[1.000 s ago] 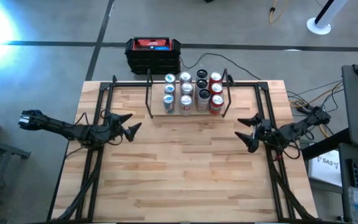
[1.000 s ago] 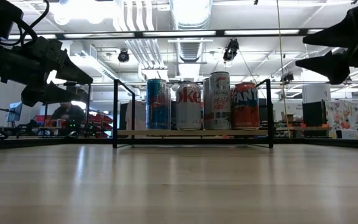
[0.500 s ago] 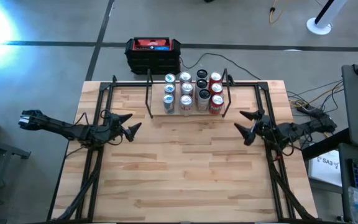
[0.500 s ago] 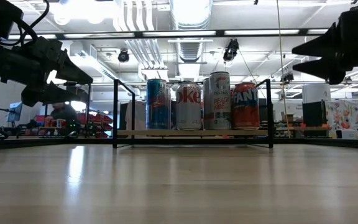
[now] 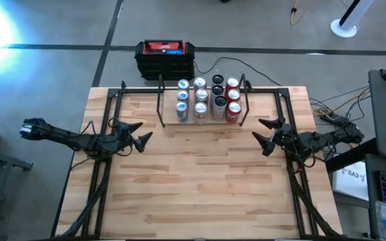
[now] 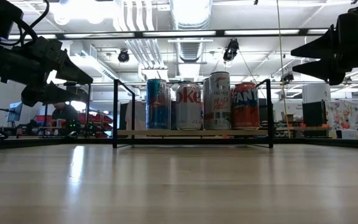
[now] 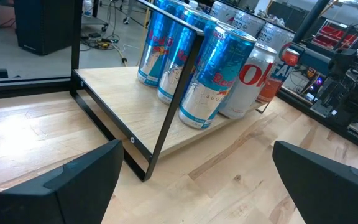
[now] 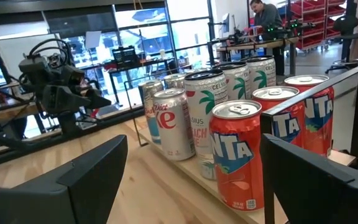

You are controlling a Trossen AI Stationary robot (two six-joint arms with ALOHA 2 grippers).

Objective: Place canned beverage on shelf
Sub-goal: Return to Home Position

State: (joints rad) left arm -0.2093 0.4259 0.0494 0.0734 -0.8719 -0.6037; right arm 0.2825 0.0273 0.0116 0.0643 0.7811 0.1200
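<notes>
Cans stand in four rows of three on the shelf (image 5: 171,121), which sits at the middle of the tabletop's (image 5: 193,187) far edge. Going from the left end of the board to the right, the rows are blue cans (image 5: 181,97), silver cans (image 5: 201,96), white cans (image 5: 218,92) and red cans (image 5: 234,96). All twelve stand upright, close together, inside the thin black posts. The low view shows the front can of each row side by side on the light wood board.

The left gripper (image 5: 146,130) hangs above the tabletop near its left edge and points toward the shelf's left end, well apart from it. Its jaws are spread and hold nothing. In the left wrist view the blue cans show between the two dark fingers (image 7: 61,186).

The right gripper (image 5: 258,130) hangs near the right edge and points toward the shelf's right end, also clear of it. Its jaws are spread and empty too. In the right wrist view the nearest red can shows between its fingers (image 8: 73,180).

A black box with a red top (image 5: 165,57) rests on the floor beyond the far edge. A person (image 6: 64,113) sits in the room behind.
</notes>
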